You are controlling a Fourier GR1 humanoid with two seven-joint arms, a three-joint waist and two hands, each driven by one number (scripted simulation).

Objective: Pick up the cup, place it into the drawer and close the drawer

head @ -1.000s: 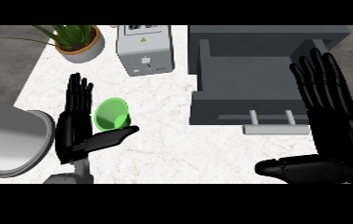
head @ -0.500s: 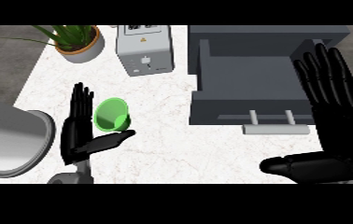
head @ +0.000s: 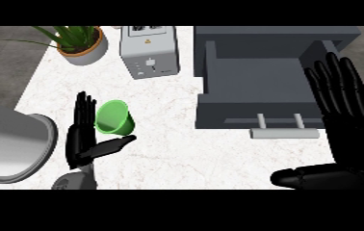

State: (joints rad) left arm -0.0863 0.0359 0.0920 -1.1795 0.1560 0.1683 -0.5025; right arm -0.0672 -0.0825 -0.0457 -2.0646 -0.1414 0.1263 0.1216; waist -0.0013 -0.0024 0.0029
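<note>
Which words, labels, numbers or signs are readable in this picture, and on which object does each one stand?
No word or number can be read anywhere.
Grey box-shaped appliance: one small yellow mark on its top face, too small to read.
Green plastic cup, open grey drawer, light grey plant pot: no markings show.

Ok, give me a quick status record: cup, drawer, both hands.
cup: green, on the counter, left of the drawer
drawer: open, cup not in it, handle facing the robot
left hand: open, fingers straight at the cup's left, thumb below it; contact unclear
right hand: open, resting at the view's right edge by the drawer
behind: toaster, potted plant
</note>
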